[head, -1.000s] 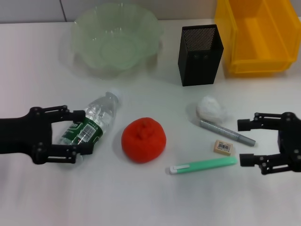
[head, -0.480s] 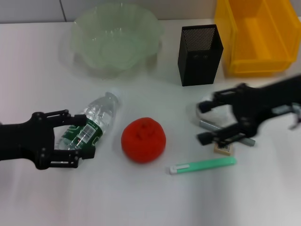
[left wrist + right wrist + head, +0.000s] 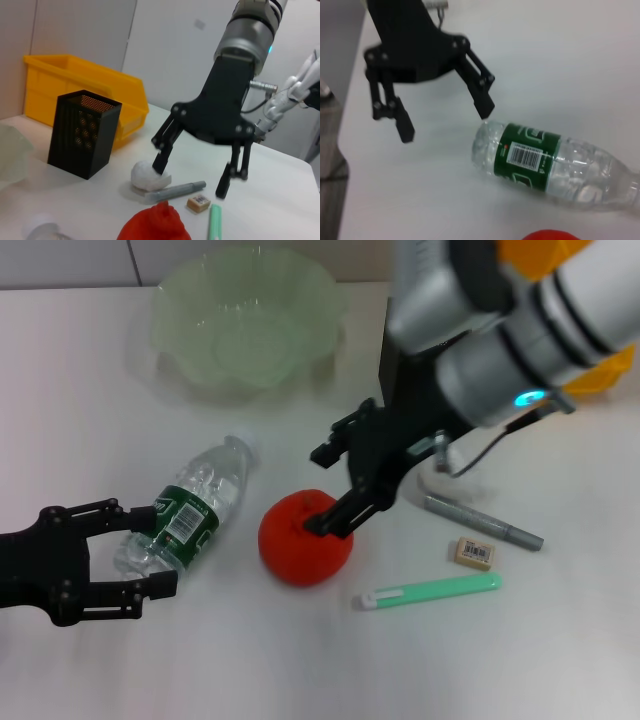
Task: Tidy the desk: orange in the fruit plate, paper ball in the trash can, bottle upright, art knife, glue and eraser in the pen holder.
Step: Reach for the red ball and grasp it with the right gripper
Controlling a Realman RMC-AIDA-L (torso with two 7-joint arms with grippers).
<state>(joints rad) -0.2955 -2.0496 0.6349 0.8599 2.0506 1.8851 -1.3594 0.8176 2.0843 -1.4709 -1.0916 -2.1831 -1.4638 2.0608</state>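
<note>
Orange [image 3: 304,538], red-orange with puckered top, beneath the spread right pincer [image 3: 338,488].

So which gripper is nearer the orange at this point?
The right. The right gripper is open, right above the orange, fingers either side of its top. The left gripper is open too, off to the side at the base of the lying bottle.

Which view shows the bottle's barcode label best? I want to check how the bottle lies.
The right wrist view: the bottle lies on its side, barcode up, with the open left claw beside its base. The head view shows it smaller. The left wrist view catches only its cap end.
</note>
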